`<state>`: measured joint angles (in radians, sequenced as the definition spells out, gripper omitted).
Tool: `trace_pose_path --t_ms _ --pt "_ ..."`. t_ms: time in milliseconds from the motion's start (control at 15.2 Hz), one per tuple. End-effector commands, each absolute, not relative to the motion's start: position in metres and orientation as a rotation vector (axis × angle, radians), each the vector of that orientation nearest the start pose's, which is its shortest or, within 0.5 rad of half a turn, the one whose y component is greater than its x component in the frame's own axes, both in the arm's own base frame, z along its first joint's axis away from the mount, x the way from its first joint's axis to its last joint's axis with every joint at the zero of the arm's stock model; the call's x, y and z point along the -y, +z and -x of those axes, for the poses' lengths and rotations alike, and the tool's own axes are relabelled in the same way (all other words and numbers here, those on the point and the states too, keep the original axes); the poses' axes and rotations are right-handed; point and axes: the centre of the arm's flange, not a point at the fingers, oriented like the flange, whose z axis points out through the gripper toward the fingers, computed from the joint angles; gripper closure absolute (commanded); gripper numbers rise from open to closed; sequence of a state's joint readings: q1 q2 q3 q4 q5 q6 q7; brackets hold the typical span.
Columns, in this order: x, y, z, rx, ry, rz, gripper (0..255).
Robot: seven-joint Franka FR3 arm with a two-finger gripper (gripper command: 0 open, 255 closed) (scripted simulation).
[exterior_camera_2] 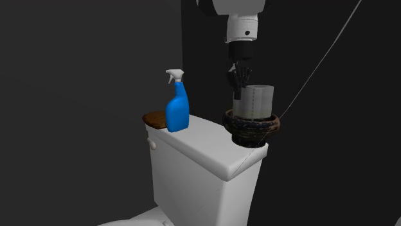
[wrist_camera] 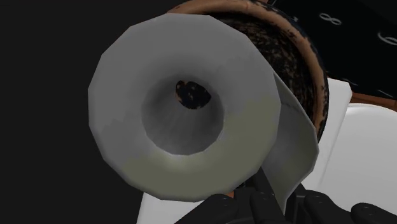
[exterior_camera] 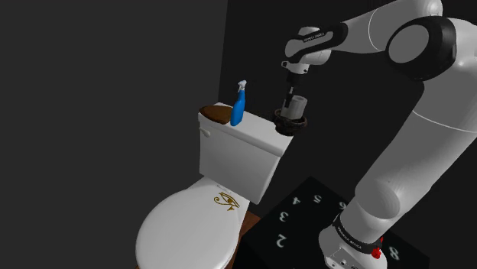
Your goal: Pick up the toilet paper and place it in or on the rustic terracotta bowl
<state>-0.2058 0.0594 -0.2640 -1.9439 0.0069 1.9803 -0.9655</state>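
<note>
— Dark walls all round. What sits nearest?
— Black stand [exterior_camera: 306,222] with white numerals, then the white toilet lid [exterior_camera: 183,233] with a gold eye on it.
— And behind that?
— The tank lid [exterior_camera: 244,137]. At its end nearest the stand sits a dark, rough bowl [exterior_camera_2: 252,128], and the toilet paper [exterior_camera_2: 260,101] stands upright in it.
— The gripper [exterior_camera_2: 238,85]?
— It hangs at the roll's top rim. I cannot tell whether it's clamped or loose.
— Further along?
— A blue spray bottle [exterior_camera_2: 177,106] mid-lid and a brown disc [exterior_camera_2: 154,119] at the far end.
</note>
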Motion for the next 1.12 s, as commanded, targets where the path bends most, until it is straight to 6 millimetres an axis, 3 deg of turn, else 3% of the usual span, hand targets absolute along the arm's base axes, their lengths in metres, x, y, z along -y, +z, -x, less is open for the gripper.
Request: trace_pose_path --t_ms 0,264,330,660,924,1056 --pt "0.255 0.447 -0.509 0.763 0.039 3.037 255" --pt "0.255 0.447 -0.509 0.763 0.039 3.037 255" --pt "0.255 0.447 -0.509 0.763 0.039 3.037 0" --pt "0.255 0.447 -0.509 0.763 0.039 3.037 0" --pt "0.256 0.497 -0.51 0.763 0.039 3.037 0" --pt "0.256 0.497 -0.51 0.763 0.039 3.037 0"
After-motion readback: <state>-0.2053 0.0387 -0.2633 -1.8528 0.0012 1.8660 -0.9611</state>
